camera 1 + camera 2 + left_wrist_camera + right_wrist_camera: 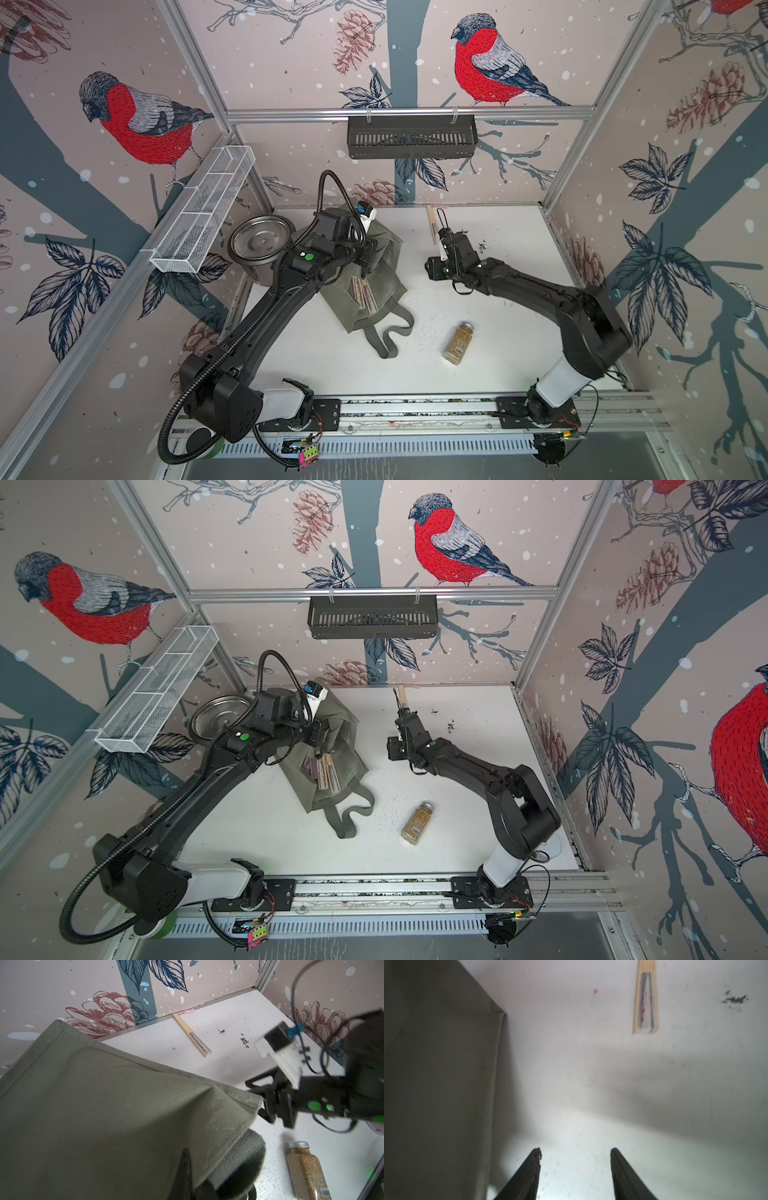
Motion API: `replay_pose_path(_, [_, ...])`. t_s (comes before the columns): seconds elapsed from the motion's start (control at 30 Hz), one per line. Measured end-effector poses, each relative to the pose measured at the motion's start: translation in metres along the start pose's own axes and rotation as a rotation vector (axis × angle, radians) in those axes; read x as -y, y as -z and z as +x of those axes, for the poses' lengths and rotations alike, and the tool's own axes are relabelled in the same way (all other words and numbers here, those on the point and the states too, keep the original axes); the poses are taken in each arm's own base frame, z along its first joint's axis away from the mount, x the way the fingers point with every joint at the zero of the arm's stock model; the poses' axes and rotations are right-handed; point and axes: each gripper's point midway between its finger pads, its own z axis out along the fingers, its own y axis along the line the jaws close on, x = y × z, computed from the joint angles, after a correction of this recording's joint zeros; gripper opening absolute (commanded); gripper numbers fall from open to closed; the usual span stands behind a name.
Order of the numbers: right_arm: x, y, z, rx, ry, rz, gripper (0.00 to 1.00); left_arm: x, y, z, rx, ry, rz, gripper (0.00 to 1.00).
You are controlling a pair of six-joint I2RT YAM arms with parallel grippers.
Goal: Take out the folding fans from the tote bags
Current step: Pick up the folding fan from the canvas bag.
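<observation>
The olive-grey tote bag (376,249) (336,729) lies left of the table's middle in both top views, its mouth toward the front. Several folding fans (365,293) (325,772) show inside that mouth. My left gripper (368,259) (193,1178) is shut on the bag's fabric (104,1115) and holds its upper side up. One fan (431,222) (192,1035) (646,1001) lies on the table by the back wall. My right gripper (443,226) (575,1151) hovers open and empty just in front of that fan and beside the bag's edge (436,1084).
A glass spice jar (457,343) (305,1169) lies on the white table (519,316) at the front. A round steel pot (259,241) stands at the back left. A white wire basket (203,208) and a black basket (411,137) hang on the walls.
</observation>
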Motion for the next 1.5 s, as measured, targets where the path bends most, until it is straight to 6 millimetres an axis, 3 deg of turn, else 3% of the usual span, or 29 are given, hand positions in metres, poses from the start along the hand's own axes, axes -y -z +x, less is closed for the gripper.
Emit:
replay_pose_path(0.3, [-0.091,0.071,0.073,0.05,0.145,-0.165,0.53,0.001,0.005,-0.003,0.014,-0.002,-0.001,0.0])
replay_pose_path(0.47, [-0.136,0.084,0.107,0.033,0.21,-0.25,0.51,0.0,0.005,-0.003,0.014,-0.002,-0.001,0.0])
replay_pose_path(0.77, [-0.192,0.051,0.139,-0.022,0.135,-0.327,0.46,0.003,0.005,-0.003,0.014,-0.001,0.019,0.0])
replay_pose_path(1.0, [-0.224,0.019,0.132,-0.031,0.092,-0.39,0.45,0.003,0.004,-0.003,0.011,0.002,0.021,0.0])
replay_pose_path(1.3, [-0.213,-0.03,0.106,-0.04,-0.045,-0.35,0.41,0.002,0.003,-0.004,0.011,0.006,0.029,0.0])
replay_pose_path(1.5, [-0.222,-0.053,0.098,-0.05,-0.066,-0.366,0.42,0.003,0.002,-0.003,0.007,0.008,0.036,0.0])
